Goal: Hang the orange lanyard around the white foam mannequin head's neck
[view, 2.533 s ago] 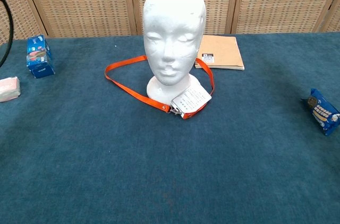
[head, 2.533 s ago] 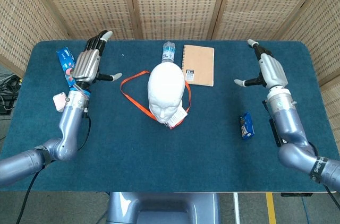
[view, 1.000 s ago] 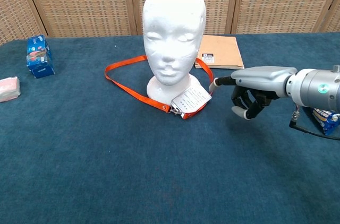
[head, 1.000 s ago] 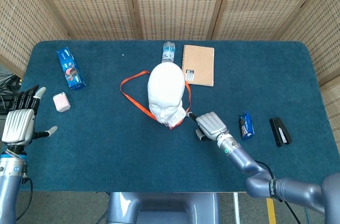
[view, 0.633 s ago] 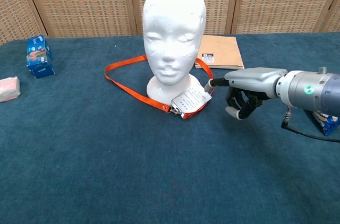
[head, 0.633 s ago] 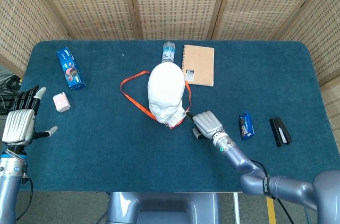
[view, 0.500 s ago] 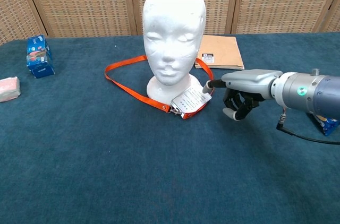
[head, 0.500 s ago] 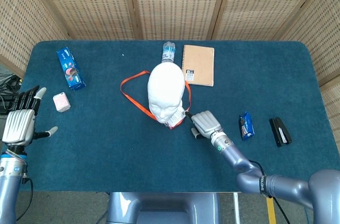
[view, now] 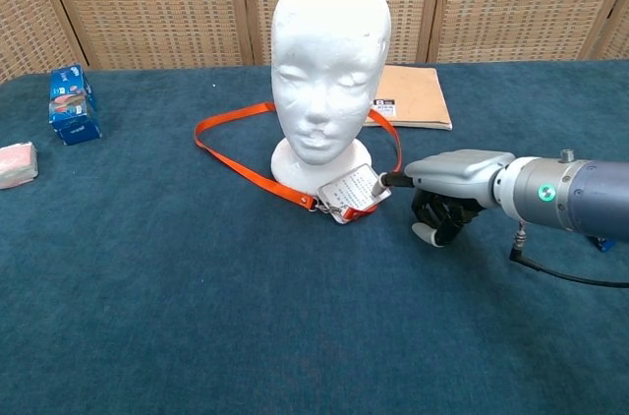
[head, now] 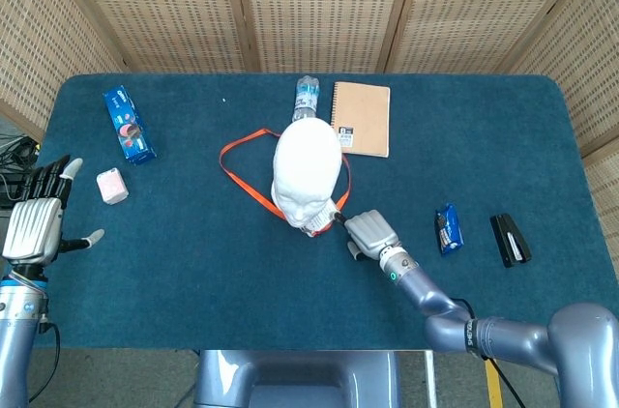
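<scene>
Reach step: right hand [view: 444, 201] at the badge card [view: 350, 191], one fingertip touching it, other fingers curled under; a real pinch probably not made yet. Orange lanyard [view: 236, 167] lies on the table, looped around the white foam mannequin head [view: 324, 51] base. Next: slide badge card forward on the table. Left hand [head: 37, 219] spread, idle. Strap's rear run is hidden behind the head.

You have bright, even, diffuse illumination in both views. Shadows are soft and faint; the mannequin head [view: 326, 61] casts only a weak shadow at its base. No glare appears on the blue table cloth [head: 213, 263]. Both views are sharp, without motion blur. Head view shows slight wide-angle distortion toward its edges.
</scene>
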`<state>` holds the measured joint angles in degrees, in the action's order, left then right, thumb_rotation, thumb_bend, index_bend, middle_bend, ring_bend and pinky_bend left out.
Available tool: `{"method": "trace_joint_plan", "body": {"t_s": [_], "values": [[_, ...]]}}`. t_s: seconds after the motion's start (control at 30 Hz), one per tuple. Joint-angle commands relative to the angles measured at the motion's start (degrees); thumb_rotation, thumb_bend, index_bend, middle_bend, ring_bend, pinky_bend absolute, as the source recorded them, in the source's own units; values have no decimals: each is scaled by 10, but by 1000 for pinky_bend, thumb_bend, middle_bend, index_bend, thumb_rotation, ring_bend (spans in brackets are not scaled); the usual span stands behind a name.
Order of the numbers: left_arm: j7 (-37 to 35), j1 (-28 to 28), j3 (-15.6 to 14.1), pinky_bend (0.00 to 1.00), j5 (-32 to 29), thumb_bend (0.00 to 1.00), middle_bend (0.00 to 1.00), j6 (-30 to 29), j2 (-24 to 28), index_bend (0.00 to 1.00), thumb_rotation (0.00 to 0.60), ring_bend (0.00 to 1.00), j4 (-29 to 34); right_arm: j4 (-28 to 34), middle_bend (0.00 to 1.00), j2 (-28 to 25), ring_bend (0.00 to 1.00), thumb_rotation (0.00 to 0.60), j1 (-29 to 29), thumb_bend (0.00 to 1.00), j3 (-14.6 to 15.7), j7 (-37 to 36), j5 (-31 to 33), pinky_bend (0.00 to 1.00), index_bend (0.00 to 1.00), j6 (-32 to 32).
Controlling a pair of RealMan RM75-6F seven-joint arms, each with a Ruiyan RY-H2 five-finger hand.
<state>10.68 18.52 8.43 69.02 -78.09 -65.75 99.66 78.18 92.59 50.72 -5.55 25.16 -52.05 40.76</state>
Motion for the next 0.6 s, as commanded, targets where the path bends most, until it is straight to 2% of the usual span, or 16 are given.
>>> {"method": "trace_joint_plan", "body": {"t_s": [0.03,0.33,0.6], "values": [[0,0,0,0,0,0,0,1,0,0,600,0,0,8,741,-5,634,600,2,737,6,6,3,768,160,-2],[2,-2,2,0,0,0,0,4,-1,0,600,0,1,51,743,-30,634,600,3,737,22,19,-5,768,174,1],[8,-3,3,0,2,0,0,5,-4,0,600,0,1,130,746,-80,634,600,0,737,50,24,-44,768,183,0]]}}
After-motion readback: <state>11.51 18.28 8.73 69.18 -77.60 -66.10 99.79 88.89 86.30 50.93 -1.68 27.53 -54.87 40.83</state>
